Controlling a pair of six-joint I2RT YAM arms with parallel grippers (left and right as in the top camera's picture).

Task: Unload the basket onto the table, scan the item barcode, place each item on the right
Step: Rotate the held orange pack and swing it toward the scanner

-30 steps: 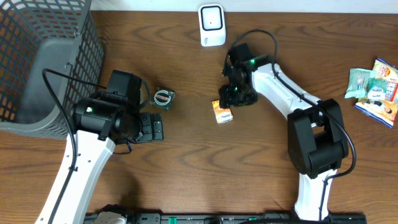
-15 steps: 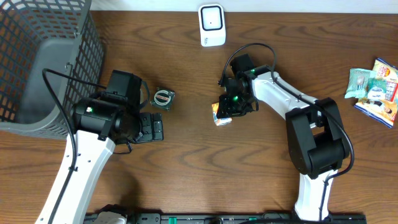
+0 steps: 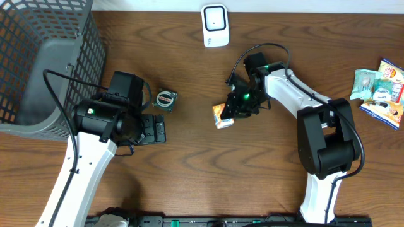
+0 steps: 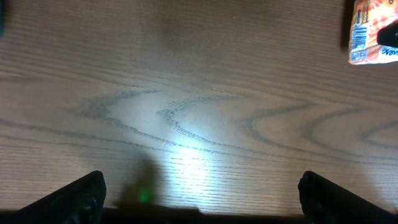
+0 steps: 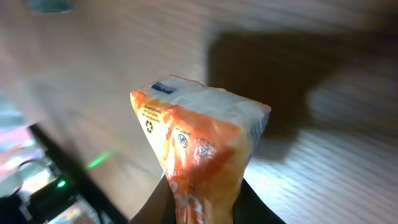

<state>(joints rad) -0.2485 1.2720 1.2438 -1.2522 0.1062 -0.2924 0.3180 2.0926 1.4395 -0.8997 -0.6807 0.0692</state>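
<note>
The brown wooden table (image 3: 189, 164) carries a grey mesh basket (image 3: 25, 38) at upper left, a white scanner (image 3: 214, 25) at top centre, a small square item (image 3: 166, 99) left of centre, and snack packets (image 3: 380, 91) at the right edge.

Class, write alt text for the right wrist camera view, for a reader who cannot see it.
An orange and white packet fills the centre, pinched at its lower end by the right gripper. Behind it is a blurred brown wooden table with a dark shadow at upper right.
</note>
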